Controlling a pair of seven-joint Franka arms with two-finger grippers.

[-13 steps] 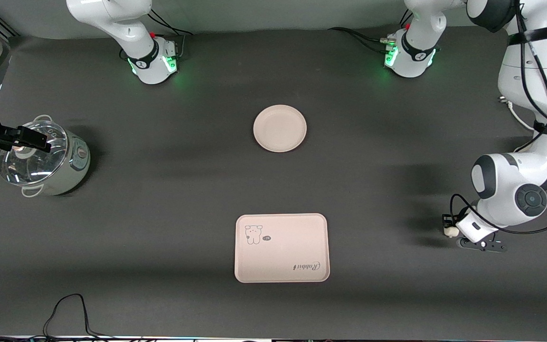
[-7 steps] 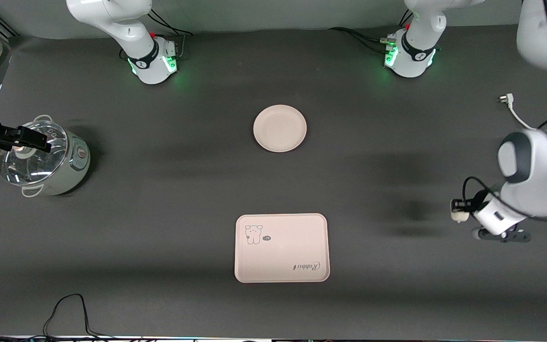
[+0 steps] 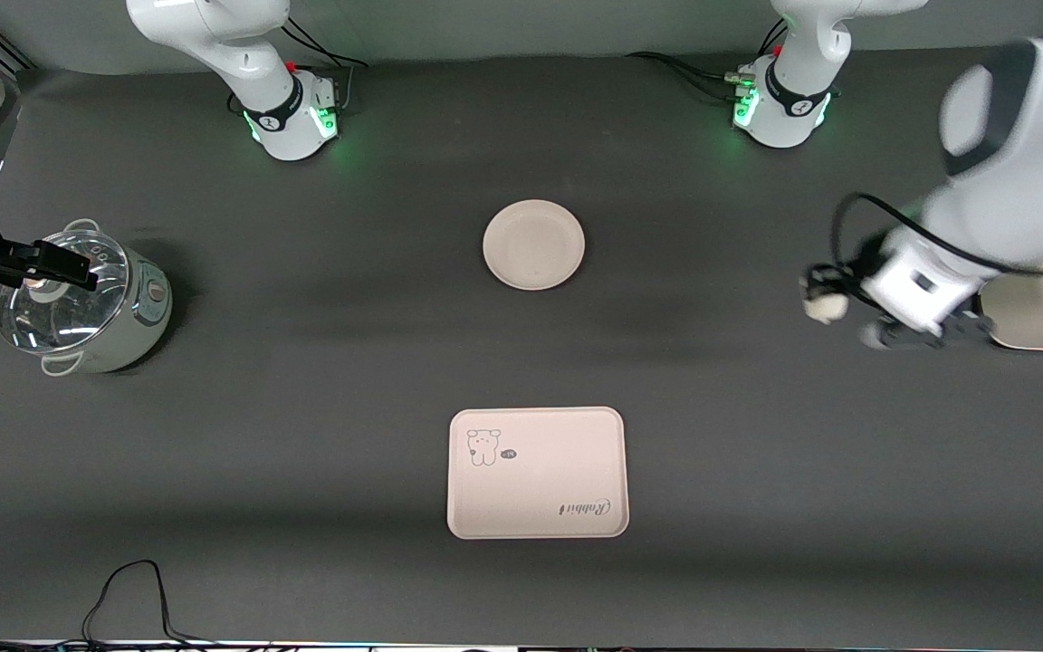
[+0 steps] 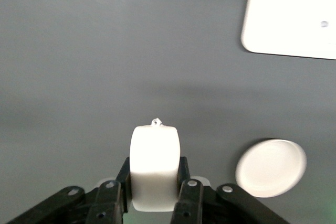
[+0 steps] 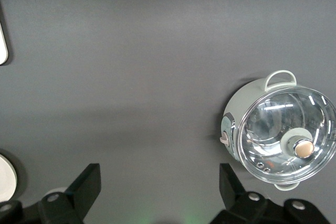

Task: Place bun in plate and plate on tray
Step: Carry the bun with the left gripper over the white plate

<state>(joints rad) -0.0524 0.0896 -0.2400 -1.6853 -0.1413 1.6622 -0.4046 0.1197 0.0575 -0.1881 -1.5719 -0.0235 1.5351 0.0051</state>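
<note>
Left hand (image 3: 822, 301) clamped on the small off-white stubby steamed bun (image 3: 825, 307), up in the air over bare dark surface (image 3: 304, 435) toward the left arm's end (bun clear of the surface); right hand (image 5: 157, 192) spread wide, holding nothing, waiting above the glass-lidded pale green pot (image 3: 87, 303); round cream-beige plate (image 3: 534, 244) empty at centre; cream-pink rectangular tray (image 3: 537, 473) nearer the front camera, well apart from plate.

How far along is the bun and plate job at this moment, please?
Nothing is placed yet. In hand: the left gripper is shut on the bun, in the air over bare table. Left: bun into the empty plate, then plate onto the tray. The right gripper waits, jaws open.
</note>
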